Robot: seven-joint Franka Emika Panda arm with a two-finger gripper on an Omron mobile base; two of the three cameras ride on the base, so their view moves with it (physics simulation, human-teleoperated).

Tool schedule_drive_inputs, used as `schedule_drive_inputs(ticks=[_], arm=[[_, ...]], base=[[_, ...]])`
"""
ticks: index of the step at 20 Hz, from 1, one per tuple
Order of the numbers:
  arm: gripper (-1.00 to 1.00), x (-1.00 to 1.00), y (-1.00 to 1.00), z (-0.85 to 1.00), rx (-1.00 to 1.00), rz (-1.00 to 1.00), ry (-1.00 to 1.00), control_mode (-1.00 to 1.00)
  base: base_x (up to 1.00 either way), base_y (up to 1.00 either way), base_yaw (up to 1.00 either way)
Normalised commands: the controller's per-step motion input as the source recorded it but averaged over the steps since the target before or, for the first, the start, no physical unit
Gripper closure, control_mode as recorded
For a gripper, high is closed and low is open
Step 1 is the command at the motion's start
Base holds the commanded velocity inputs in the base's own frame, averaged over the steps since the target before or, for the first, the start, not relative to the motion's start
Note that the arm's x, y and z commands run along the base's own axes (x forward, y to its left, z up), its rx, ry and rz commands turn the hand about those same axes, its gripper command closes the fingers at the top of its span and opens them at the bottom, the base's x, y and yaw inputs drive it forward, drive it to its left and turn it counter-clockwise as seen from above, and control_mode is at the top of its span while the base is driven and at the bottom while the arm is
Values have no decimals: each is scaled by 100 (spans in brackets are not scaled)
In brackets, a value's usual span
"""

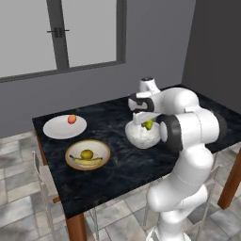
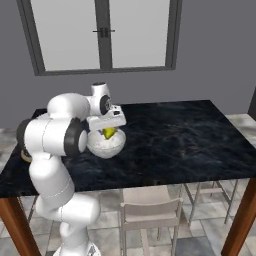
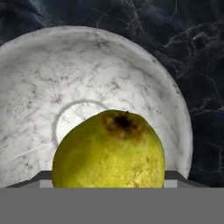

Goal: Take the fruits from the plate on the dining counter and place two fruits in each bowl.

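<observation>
My fingers (image 1: 147, 123) are closed on the pear (image 1: 148, 124), holding it just above the open mouth of the deep white bowl (image 1: 141, 135). Looking down along my hand, the pear (image 3: 109, 151) is right in front, its dark blossom end facing me, with the bare inside of the white bowl (image 3: 39, 87) behind it. From the right side the pear (image 2: 108, 132) hangs over the bowl's rim (image 2: 106, 144). That bowl stands on the black marble counter (image 1: 117, 164). Further to my left sits the shallow tan-rimmed bowl (image 1: 104, 148), with the banana (image 1: 86, 161) and the round olive-yellow fruit (image 1: 86, 154) inside it. Beyond it lies the flat white plate (image 1: 59, 129), and the red-orange fruit (image 1: 71, 119) rests on it.
</observation>
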Motion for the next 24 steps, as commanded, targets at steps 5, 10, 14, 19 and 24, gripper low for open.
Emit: schedule_drive_inputs(ticks=[5, 10, 14, 19, 24], arm=[[100, 13, -21, -50, -7, 0, 5, -100], [100, 16, -25, -37, -3, 0, 4, -100], [100, 17, -6, -9, -3, 0, 0, -100], [100, 16, 0, 0, -3, 0, -1, -100], [-100, 0, 0, 0, 0, 0, 0, -100]], base=[[0, 0, 0], [0, 0, 0], [0, 0, 0], [0, 0, 0], [0, 0, 0]])
